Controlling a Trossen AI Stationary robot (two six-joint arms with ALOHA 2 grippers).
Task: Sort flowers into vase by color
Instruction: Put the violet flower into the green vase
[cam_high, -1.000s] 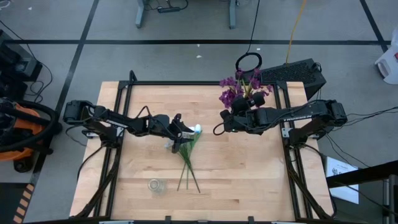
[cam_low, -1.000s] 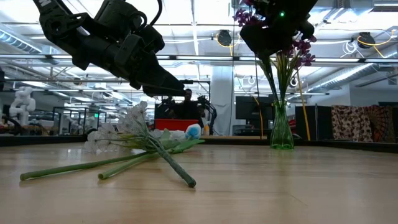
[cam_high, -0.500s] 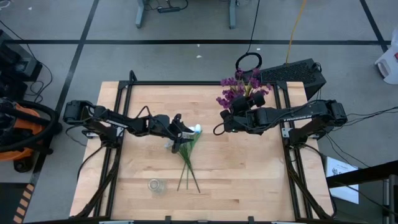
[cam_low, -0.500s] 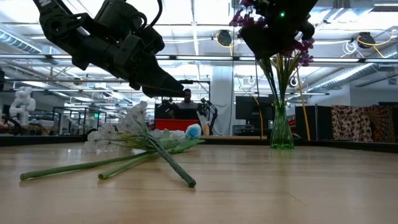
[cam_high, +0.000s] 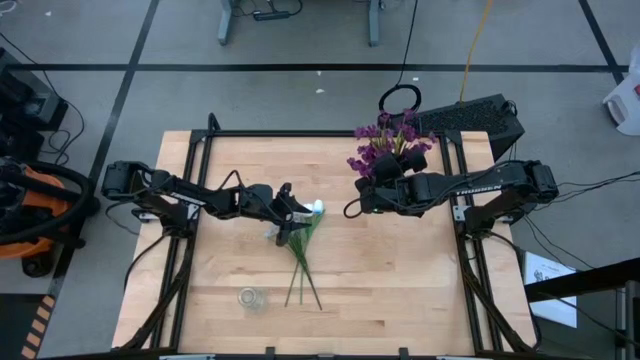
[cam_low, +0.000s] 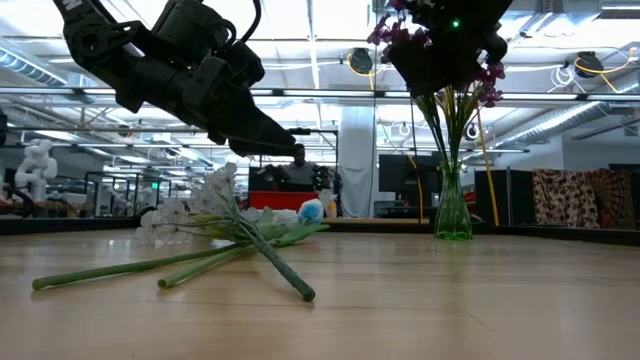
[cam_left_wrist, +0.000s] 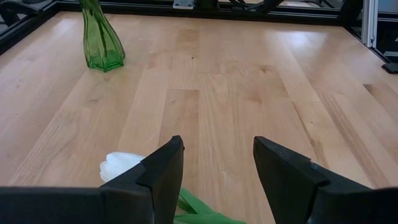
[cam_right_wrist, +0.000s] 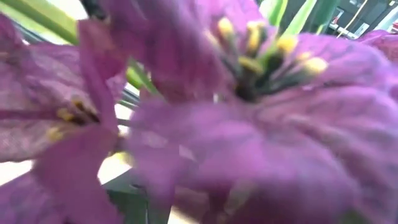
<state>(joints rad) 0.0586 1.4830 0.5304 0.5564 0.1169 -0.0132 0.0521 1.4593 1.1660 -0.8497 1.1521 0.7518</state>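
- Your work surface was a pale wooden table (cam_high: 400, 290) of butcher-block planks, framed by dark rails, filling the middle of the high view.
- The left gripper (cam_high: 290, 213) sat left of centre in the high view, above the heads of the loose flowers. In the left wrist view its fingers (cam_left_wrist: 163, 177) stood well apart with bare wood between them and nothing held.
- The loose flowers (cam_high: 303, 255) lay flat just below the frame centre in the high view, stems fanning toward the lower edge. A white bud (cam_left_wrist: 119, 165) showed beside the left finger in the left wrist view.
- In the low view the loose stems crossed at lower left, with white blossoms (cam_low: 190, 212) and a small blue one (cam_low: 311, 210) at their far ends.
- The right gripper (cam_high: 381, 186) was right of centre in the high view, right at the purple flowers (cam_high: 378, 142). You cannot tell its finger spread: petals (cam_right_wrist: 249, 124) filled the right wrist view.
- The purple flowers stood in a green glass vase (cam_low: 452, 208), right of centre in the low view and upper left in the left wrist view.
- A small clear glass jar (cam_high: 250, 297) stood at lower left of the table in the high view.
- Around the table was grey floor (cam_high: 300, 40) with dark lines; a large black box (cam_high: 470, 117) sat at the upper right edge.
- Beyond the table, the low view showed a workshop with ceiling lights (cam_low: 360, 62) and a person (cam_low: 297, 170) seated at centre.
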